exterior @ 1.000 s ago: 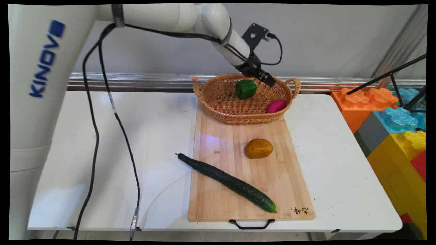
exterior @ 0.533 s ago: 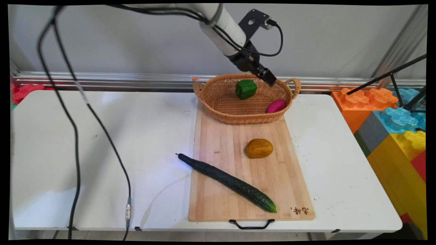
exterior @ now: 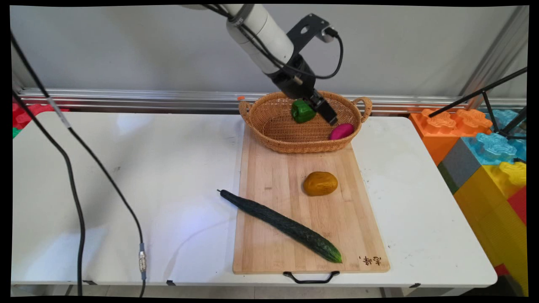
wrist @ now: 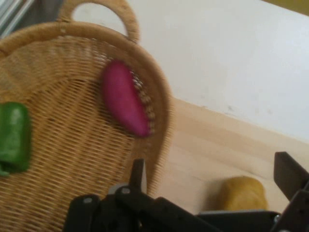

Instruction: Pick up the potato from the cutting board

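Over the wicker basket (exterior: pixel 273 126) at the far end of the cutting board (exterior: pixel 269 235), the pincer (exterior: pixel 326 112) hung with its fingers spread and empty, between the green pepper (exterior: pixel 302 111) and the magenta eggplant-shaped piece (exterior: pixel 341 131) cradled inside the basket.

Light was bright and even; soft glare sat on the table (exterior: pixel 139 126) at ten o'clock, and the hand view was motion-blurred.

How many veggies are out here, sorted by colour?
Green: 2, the pepper in the basket and the cucumber on the board
Pink: 1, the sweet potato in the basket
Yellow-brown: 1, the potato on the board
Total: 4
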Motion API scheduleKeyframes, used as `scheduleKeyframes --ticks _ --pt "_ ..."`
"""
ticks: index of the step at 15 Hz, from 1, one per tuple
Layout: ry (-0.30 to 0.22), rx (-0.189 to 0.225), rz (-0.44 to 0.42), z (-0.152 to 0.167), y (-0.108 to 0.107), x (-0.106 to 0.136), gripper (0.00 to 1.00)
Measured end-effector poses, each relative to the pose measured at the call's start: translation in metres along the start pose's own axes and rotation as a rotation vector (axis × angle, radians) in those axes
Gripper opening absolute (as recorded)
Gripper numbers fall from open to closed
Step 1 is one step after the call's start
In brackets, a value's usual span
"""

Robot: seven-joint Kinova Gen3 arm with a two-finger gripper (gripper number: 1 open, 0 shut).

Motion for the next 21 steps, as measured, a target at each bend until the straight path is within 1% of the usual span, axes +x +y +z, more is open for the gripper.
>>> scheduleKeyframes --ticks 3,8,11,14,21 --pt "-0.024 -0.046 0.037 0.004 0.016 -0.016 1.00" --pt "-0.076 -0.074 0.106 0.034 0.032 -0.050 1.00" --pt "-0.100 -0.077 0.137 0.057 0.036 -0.069 1.00" --pt "-0.109 -0.077 0.163 0.081 0.039 -0.081 1.00" --pt "-0.106 -0.067 0.196 0.115 0.042 -0.093 1.00"
